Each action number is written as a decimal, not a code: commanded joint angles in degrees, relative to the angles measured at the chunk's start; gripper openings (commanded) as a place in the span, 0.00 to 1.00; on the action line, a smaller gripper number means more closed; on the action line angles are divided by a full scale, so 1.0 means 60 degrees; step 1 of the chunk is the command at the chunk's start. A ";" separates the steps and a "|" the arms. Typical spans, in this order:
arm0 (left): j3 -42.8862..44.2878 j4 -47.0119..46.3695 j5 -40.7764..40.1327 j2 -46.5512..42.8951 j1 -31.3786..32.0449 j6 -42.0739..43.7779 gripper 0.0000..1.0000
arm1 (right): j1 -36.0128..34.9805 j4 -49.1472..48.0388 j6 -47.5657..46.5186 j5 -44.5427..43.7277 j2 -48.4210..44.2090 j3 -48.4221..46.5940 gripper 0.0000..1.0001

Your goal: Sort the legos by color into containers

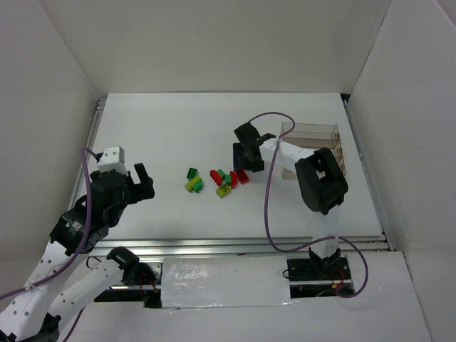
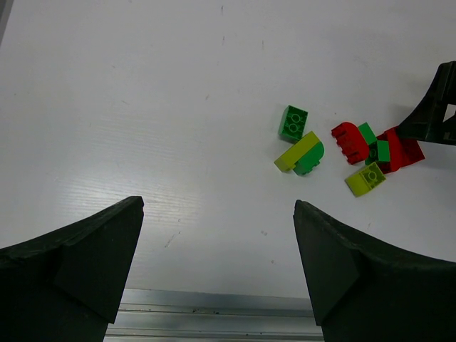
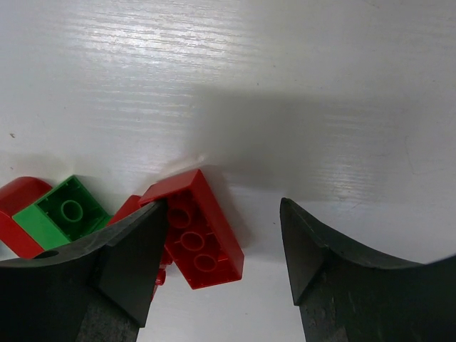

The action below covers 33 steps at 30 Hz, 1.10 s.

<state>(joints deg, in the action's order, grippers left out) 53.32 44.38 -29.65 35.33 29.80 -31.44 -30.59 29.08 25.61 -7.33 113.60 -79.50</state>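
I am holding my left gripper (image 2: 217, 214) spread to its widest above the table (image 1: 164, 128), near the left edge, with nothing between its fingers. It is facing the legos (image 1: 217, 182), which are lying well apart from it. The legos are sitting loose near the middle of the table, in two groups. In the left wrist view, the left group is showing as a dark green brick (image 2: 293, 122) with, just beside it, a yellow-green piece (image 2: 293, 153) touching a green arch (image 2: 312, 161). The right group is lying close-packed: a red arch (image 2: 348, 142), two small green bricks (image 2: 367, 133) against it, a yellow-green brick (image 2: 365, 178) on the near side, and a long red brick (image 2: 404, 151) at the right end. My right gripper (image 3: 224, 214) is standing over that right end, fingers apart and pointing down at the table. The long red brick is lying between them, touching one finger (image 3: 121, 249) and leaving a clear gap to the other, so I am not pinching it. The tray (image 1: 313, 130) is standing toward the far right corner of the table, just beyond my right gripper, and my right arm is hiding part of it. Every brick I am seeing is lying on the table, outside the tray.
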 commanded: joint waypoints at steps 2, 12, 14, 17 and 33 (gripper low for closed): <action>0.0020 -0.0483 0.0034 -0.0073 -0.0045 0.0216 0.99 | -0.0204 -0.0027 -0.0181 -0.0199 -0.0374 0.0184 0.70; 0.0005 -0.0526 0.0064 -0.0088 -0.0045 0.0230 0.99 | -0.0468 -0.0364 -0.0093 -0.0052 -0.1003 0.0653 0.72; 0.0005 -0.0512 0.0049 -0.0102 -0.0045 0.0216 0.99 | -0.0483 -0.0452 -0.0078 -0.0096 -0.1238 0.0828 0.72; 0.0005 -0.0512 0.0064 -0.0117 -0.0045 0.0230 1.00 | -0.0498 -0.0511 -0.0107 -0.0096 -0.1501 0.1091 0.71; -0.0010 -0.0541 0.0122 -0.0073 -0.0045 0.0260 0.99 | -0.0937 -0.1097 -0.0620 0.0183 -0.2280 0.2338 0.73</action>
<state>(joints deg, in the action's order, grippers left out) 53.23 43.77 -29.23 35.03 29.80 -31.40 -35.24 24.67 23.73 -5.96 101.27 -65.82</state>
